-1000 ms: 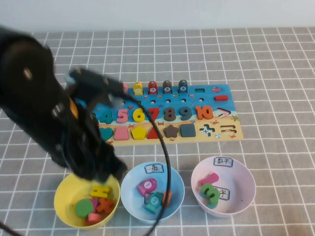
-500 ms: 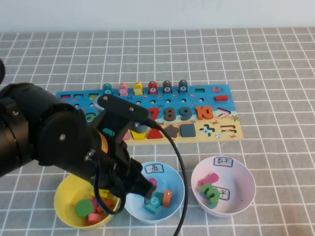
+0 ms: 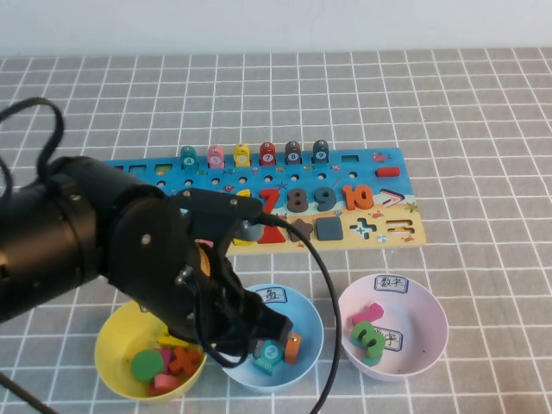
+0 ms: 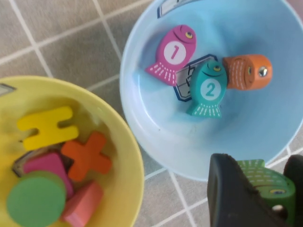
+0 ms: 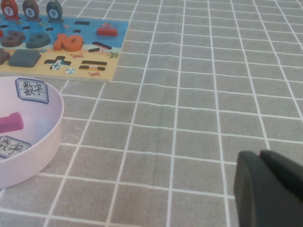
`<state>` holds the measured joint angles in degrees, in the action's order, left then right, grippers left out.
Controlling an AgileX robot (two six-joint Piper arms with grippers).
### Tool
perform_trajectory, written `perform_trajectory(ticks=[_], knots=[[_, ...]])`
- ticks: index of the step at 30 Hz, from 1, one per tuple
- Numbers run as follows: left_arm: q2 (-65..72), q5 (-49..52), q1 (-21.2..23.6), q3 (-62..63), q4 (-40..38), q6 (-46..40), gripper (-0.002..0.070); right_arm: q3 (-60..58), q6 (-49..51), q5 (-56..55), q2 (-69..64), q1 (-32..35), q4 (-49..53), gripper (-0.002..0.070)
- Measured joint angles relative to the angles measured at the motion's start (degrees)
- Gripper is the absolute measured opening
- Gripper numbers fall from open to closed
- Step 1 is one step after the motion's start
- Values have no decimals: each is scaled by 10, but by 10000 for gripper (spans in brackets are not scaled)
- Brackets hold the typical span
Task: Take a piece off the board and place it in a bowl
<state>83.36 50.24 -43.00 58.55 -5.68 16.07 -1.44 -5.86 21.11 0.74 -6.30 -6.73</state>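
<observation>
Your left gripper (image 4: 265,189) clamps the piece (image 4: 262,178) in its jaws over the bowl's (image 4: 142,118) near rim, ready to drop. Right gripper (image 5: 267,189), jaws closed, idles near the surface's right edge.

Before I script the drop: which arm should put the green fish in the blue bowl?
Left. The left gripper already holds the green fish at the blue bowl rim; the right gripper sits away over bare table.

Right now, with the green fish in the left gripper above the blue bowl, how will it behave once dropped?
Held between the left gripper fingers, the green fish looks flat and rigid, so it probably lands flat rather than rolling. The blue bowl has sloped, smooth walls, so it may slide toward the pink fish and teal fish. The right gripper is parked over the table.
</observation>
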Motion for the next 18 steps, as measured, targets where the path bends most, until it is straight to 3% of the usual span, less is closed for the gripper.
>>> perform_trajectory(ticks=[18], knots=[[89,-53,-21,0,-10,15,193,0,0,0,0,0,0,-18]])
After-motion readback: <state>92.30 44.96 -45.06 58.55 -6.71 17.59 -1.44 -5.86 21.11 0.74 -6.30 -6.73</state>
